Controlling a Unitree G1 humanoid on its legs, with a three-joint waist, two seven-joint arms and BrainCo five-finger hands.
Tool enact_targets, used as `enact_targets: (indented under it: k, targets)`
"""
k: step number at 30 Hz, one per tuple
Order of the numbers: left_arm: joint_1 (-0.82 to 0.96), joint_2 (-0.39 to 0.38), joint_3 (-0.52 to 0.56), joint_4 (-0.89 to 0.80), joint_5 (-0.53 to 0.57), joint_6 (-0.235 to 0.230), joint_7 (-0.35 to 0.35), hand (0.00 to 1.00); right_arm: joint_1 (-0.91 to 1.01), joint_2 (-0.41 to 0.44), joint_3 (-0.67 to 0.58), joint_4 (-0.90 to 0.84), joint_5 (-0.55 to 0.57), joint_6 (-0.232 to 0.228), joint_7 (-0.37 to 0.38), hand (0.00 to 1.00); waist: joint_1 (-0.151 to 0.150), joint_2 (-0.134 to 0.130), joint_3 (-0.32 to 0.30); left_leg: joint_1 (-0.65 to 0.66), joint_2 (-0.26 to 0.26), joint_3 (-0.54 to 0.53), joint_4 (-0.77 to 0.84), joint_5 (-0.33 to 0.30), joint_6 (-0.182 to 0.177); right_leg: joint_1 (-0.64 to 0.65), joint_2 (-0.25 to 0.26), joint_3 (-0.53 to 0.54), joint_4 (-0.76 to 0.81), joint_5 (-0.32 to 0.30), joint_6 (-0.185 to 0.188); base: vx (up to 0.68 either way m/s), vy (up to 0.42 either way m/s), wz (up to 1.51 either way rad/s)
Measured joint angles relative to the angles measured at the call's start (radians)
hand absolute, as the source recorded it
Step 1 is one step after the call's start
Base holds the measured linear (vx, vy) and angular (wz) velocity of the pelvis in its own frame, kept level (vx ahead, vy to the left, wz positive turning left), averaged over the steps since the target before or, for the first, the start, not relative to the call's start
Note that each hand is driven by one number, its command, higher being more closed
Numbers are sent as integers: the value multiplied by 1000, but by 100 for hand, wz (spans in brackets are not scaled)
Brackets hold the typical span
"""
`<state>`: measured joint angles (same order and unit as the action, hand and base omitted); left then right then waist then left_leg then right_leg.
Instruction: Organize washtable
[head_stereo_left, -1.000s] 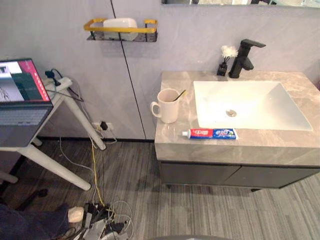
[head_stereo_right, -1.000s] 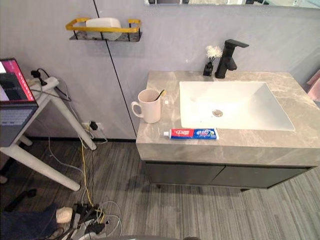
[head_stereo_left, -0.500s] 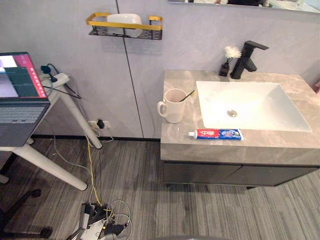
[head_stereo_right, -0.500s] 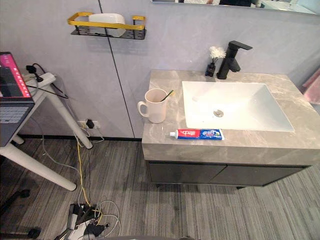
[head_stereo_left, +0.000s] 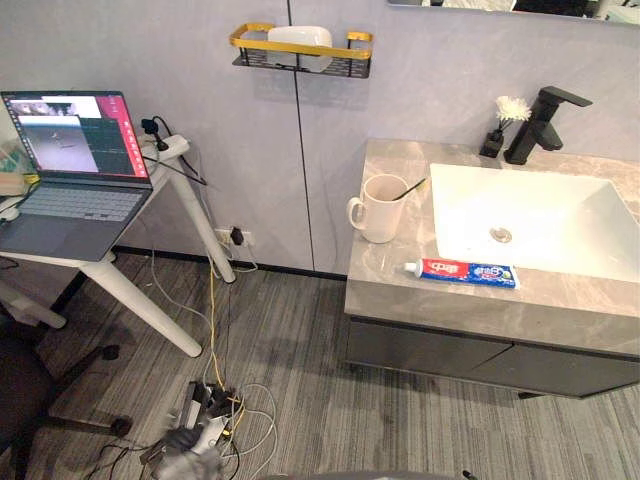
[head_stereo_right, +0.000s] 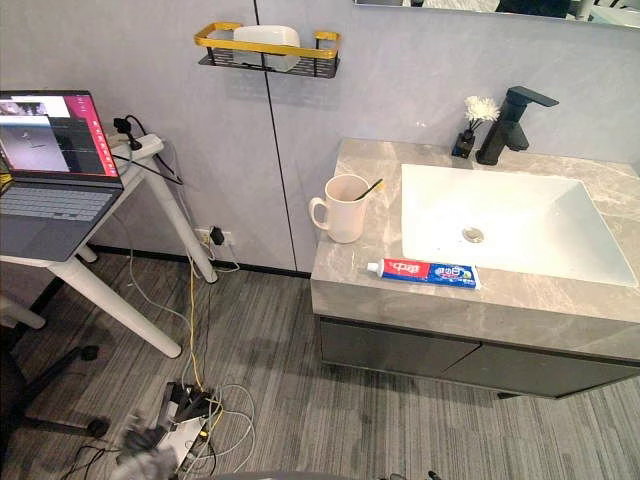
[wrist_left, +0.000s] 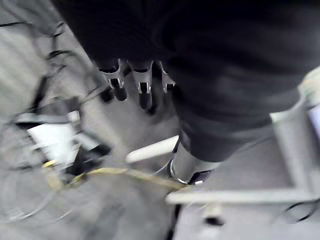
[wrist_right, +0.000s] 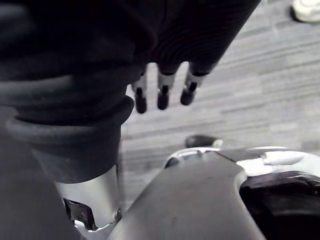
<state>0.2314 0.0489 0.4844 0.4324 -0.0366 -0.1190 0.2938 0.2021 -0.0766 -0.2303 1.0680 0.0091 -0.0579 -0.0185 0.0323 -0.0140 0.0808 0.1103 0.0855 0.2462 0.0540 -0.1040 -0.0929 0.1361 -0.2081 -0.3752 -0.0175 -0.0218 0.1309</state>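
The whole picture is sliding over compared with a moment ago. The wash things are now sitting further to the right, and more of the laptop side is showing. That is the camera moving, not the things. So I think the robot is only getting into place, and no tidying has begun.

The left hand (wrist_left: 142, 90) is hanging low with loose fingers, holding nothing. Just below it, tangled cables (wrist_left: 75, 165) are lying on the grey striped floor (head_stereo_left: 300, 350). An open grey laptop (head_stereo_left: 80, 175) is sitting on a white-legged table (head_stereo_left: 150, 300), higher than that hand.

Well apart from both hands and higher up, a black wire shelf with a gold rail (head_stereo_left: 300, 50) is hanging on the wall. Further right, a grey stone table (head_stereo_left: 390, 290) is carrying a cream mug (head_stereo_left: 380, 208). A thin toothbrush (head_stereo_left: 410, 187) is leaning in it, its top tipping toward the white sink (head_stereo_left: 540, 215).

A long red, white and blue toothpaste tube (head_stereo_left: 462, 272) is lying flat between the sink and the table's front edge. Its long side is running left to right along that edge. Its cap end seems to be pointing at the mug, though that is hard to tell.

A tiny black vase with a white flower (head_stereo_left: 500, 125) and a black tap (head_stereo_left: 545, 120) are standing behind the sink.

The right hand (wrist_right: 162, 92) is hanging loose over the floor, holding nothing, far from the tube.
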Motion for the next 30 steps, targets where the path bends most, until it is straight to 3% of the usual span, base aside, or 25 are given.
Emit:
enact_targets:
  k: [3, 4, 7, 9, 13, 17, 20, 21, 25, 30]
  targets:
    - [-4, 15, 41, -315, 72, -2, 62, 0, 12, -10, 58, -24, -19, -2, 3, 0, 27, 12, -10, -21, -2, -23, 9, 3, 4, 0, -3, -14, 9, 0, 0, -35, 2, 18]
    - [-20, 14, 42, -396, 99, -3, 76, 0, 16, -14, 64, -23, -19, -1, 3, 0, 37, 3, -19, -30, -2, -34, 22, 3, 4, 1, -5, -22, 14, 0, 0, -11, 0, 39]
    - [-62, 12, 25, -626, 178, -6, 134, 0, 19, -20, 73, -22, -18, -1, 3, 0, 40, 13, -25, -43, -2, -70, 38, 3, 4, 16, -5, -40, 15, 0, 0, -34, -2, 33]
    - [-85, 14, -50, -795, 245, -13, 169, 0, 22, -29, 73, -15, -18, -2, 4, 0, 41, 25, -39, -51, -3, -89, 50, 3, 4, 18, -4, -48, 15, -1, 0, -65, -1, 22]
    - [-156, 58, -245, -924, 293, -48, 163, 0, 15, -47, 72, 13, -18, -4, 5, 0, 40, 49, -55, -64, -5, -105, 59, 8, 10, 16, -4, -43, 12, -1, 0, -76, 2, 9]
    - [-301, 155, -537, -972, 325, -85, 110, 0, 8, -60, 74, 36, -18, -6, 19, 0, 31, 60, -63, -63, -5, -105, 57, 18, 10, 11, -2, -27, 12, -1, 0, -78, 0, -5]
    - [-410, 205, -754, -980, 300, -132, 16, 0, -7, -71, 92, 48, -17, -7, 23, 0, -7, 67, -74, -66, -5, -98, 55, 19, 10, -6, -1, -4, 12, 2, 1, -45, 15, -16]
    - [-441, 215, -800, -979, 286, -136, -3, 0, -10, -71, 93, 48, -17, -8, 23, 0, -21, 69, -76, -66, -5, -96, 55, 19, 10, -9, -1, 0, 12, 3, 1, -16, 13, -17]
    - [-609, 249, -975, -904, 231, -155, -106, 0, -13, -73, 93, 54, -17, -8, 23, 0, -28, 70, -78, -67, 3, -77, 50, 19, 10, -41, 9, 53, -1, 26, -5, -13, 7, -37]
    - [-735, 252, -1133, -700, 112, -148, -244, 0, -42, -69, 90, 55, -18, -3, 25, 0, -80, 69, -77, -68, 4, -50, 47, 18, 9, -75, 10, 112, -5, 44, -9, -27, 17, -34]
